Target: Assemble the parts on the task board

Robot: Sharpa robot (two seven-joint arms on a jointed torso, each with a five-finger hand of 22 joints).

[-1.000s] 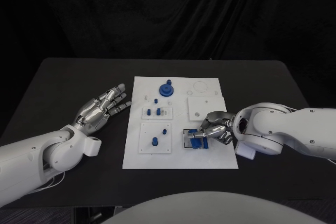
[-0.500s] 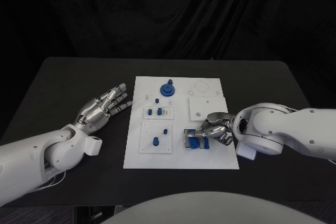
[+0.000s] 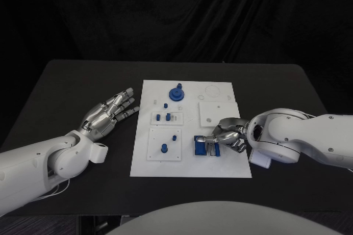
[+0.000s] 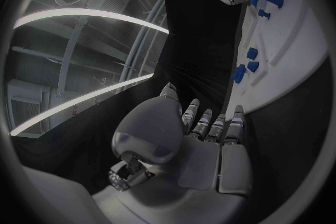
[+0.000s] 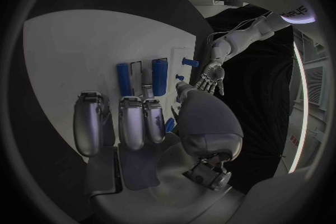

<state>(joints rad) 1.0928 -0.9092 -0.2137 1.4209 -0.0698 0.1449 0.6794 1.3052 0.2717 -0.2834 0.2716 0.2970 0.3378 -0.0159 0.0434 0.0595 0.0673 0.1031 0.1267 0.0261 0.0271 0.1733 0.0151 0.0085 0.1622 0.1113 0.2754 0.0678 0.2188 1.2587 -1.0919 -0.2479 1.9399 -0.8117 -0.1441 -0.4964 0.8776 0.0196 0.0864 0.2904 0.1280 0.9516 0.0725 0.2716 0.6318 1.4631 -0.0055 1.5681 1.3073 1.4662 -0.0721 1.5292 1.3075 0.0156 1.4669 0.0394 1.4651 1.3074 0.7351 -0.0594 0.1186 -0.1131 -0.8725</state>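
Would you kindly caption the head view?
Right hand at blue parts on the task board; left hand open beside it.

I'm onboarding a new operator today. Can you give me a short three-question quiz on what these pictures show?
1. True or false: the left hand holds a blue part.
2. Which hand is at the two long blue parts on the task board? A) left B) right C) both
3. Fill in: the round blue part stands at the board's ___ end, seen from the robot.

Key:
1. False: it is held open above the black table, beside the board.
2. B: the right hand is over the board by them; whether it touches them cannot be told.
3. Far.
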